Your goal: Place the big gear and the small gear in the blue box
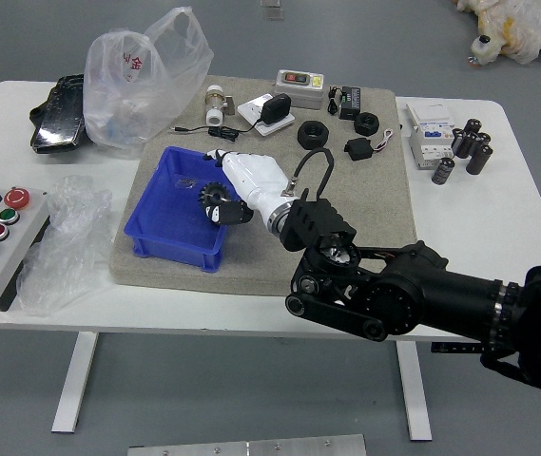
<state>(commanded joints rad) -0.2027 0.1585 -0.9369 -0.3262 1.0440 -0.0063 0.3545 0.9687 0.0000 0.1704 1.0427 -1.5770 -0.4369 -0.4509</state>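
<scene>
Reaching in from the right with the right arm, holding the white-covered right hand [215, 184] wide over the right side of the blue box [170, 251], with thumb and finger well apart and no grip on anything. Showing the dark toothed gear [214, 194] inside the box, toward its right side, just beside the thumb. Not being able to tell touch from gap there, nor big gear from small.

Resting the box on the left part of a beige mat [375, 228], on a white table [527, 218]. Lining up along the mat's far side, from left to right, a white pipe fitting [215, 103], a black adapter [275, 108] beside its cable, a pale labelled box [299, 87] and a small black box [350, 102]. Having two black rings [313, 135] nearer than these, and a small black block [357, 149] close to them. Displaying a white box [432, 133] and dark cylinders [480, 158] at the far right, a clear plastic bag [123, 104] and a shiny black packet [58, 119] at the far left, and crumpled plastic [72, 233] beside a button panel [25, 236] at the near left.
</scene>
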